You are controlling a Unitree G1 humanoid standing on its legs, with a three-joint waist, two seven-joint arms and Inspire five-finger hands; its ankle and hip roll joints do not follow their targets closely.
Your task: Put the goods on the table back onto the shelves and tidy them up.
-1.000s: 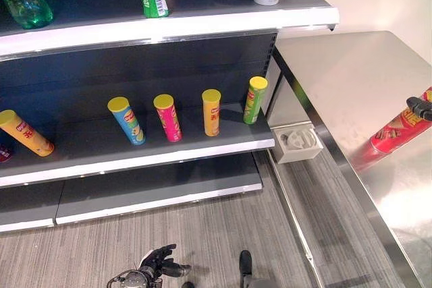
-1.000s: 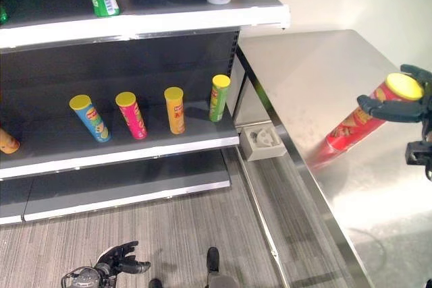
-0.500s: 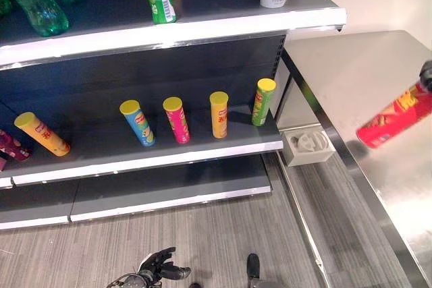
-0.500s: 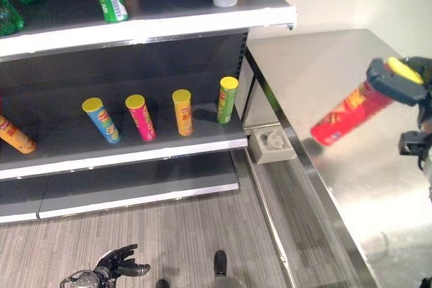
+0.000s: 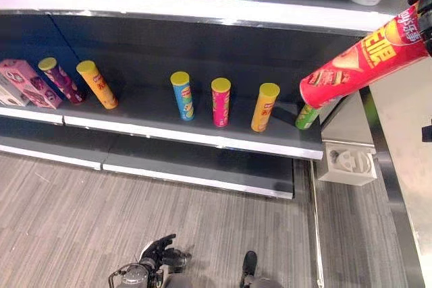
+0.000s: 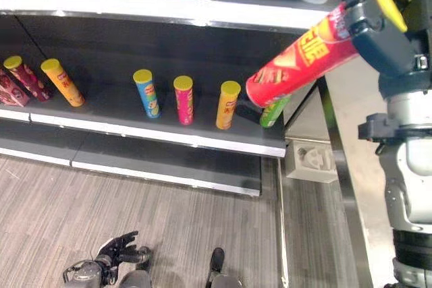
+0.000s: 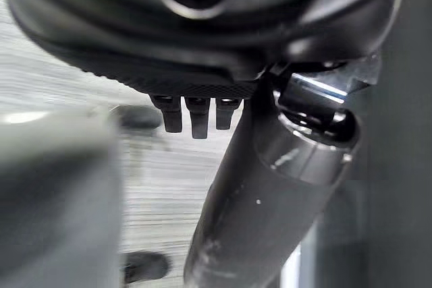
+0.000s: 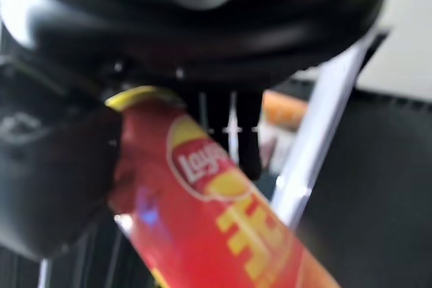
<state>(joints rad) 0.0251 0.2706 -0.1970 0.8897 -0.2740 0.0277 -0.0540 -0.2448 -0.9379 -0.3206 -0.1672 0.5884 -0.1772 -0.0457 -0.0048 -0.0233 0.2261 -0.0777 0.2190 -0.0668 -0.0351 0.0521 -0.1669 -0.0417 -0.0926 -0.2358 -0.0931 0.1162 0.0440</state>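
My right hand (image 6: 382,26) is shut on a red chip can (image 6: 302,65) near its yellow lid. The can is held in the air, slanting down to the left, and its base is in front of the right end of the middle shelf (image 5: 152,118). Part of a green can (image 5: 307,117) on that shelf is hidden behind it. In the right wrist view the red can (image 8: 223,214) runs out from under the curled fingers. My left hand (image 5: 159,258) hangs low over the floor, fingers relaxed and holding nothing.
On the middle shelf stand a blue can (image 5: 181,96), a pink can (image 5: 220,102) and an orange can (image 5: 264,106); further left are a yellow can (image 5: 96,84), a purple can (image 5: 59,80) and a pink box (image 5: 30,83). The steel table (image 5: 408,146) is at right, with a white box (image 5: 346,162) on the floor beside it.
The camera has swung left and down along the shelves. My right hand has lifted the red can off the steel table and carried it left, up to the shelf front.
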